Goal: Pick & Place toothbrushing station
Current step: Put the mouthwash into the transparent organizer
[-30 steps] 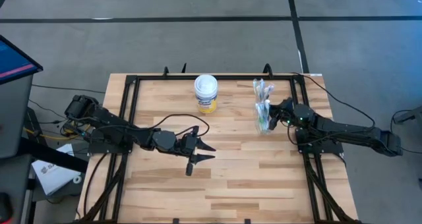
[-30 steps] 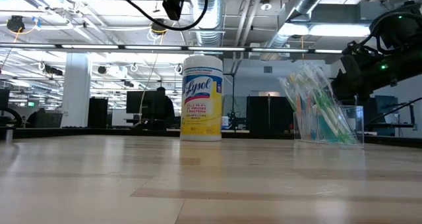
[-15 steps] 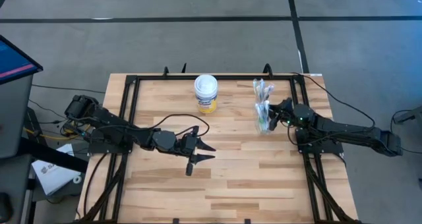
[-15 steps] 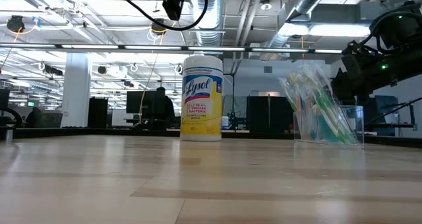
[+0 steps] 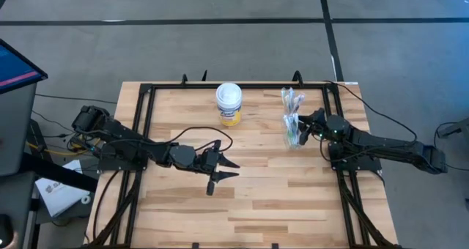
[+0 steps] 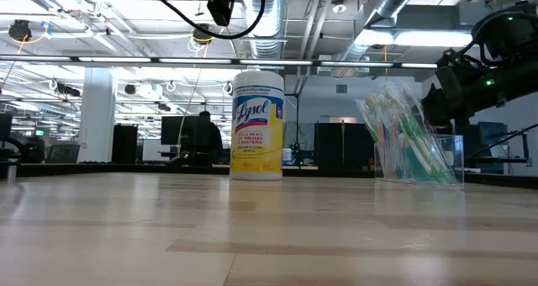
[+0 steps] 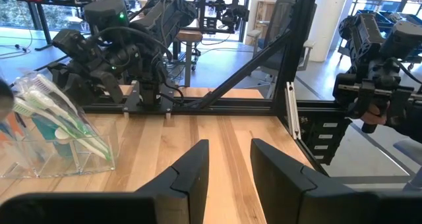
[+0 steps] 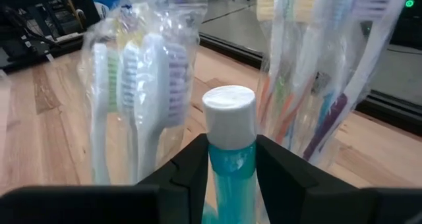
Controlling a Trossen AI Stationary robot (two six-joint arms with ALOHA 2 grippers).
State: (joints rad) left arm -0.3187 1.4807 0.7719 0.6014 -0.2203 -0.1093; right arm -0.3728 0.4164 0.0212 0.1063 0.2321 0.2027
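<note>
The toothbrushing station (image 5: 292, 121) is a clear plastic holder with wrapped white, green and blue toothbrushes (image 8: 142, 85) and a small blue tube (image 8: 229, 161) with a white cap. It stands on its base at the table's far right and also shows in the low view (image 6: 409, 139) and the left wrist view (image 7: 56, 135). My right gripper (image 5: 305, 124) is at the station's right side, its fingers (image 8: 188, 168) on either side of the tube. My left gripper (image 5: 229, 169) hangs open and empty above the table's middle. My right gripper has the blue tube between its two fingers, just below the white cap (image 8: 229, 112); the finger edges lie against the tube's sides (image 8: 214, 168). The fingers come about level from the table's right. The tube stands upright in the holder, which rests on the table.
A white-lidded, yellow-labelled canister (image 5: 229, 103) stands at the far middle of the table, left of the station. A black frame (image 5: 146, 95) runs along the table's far, left and right edges. Bare wood lies across the near half.
</note>
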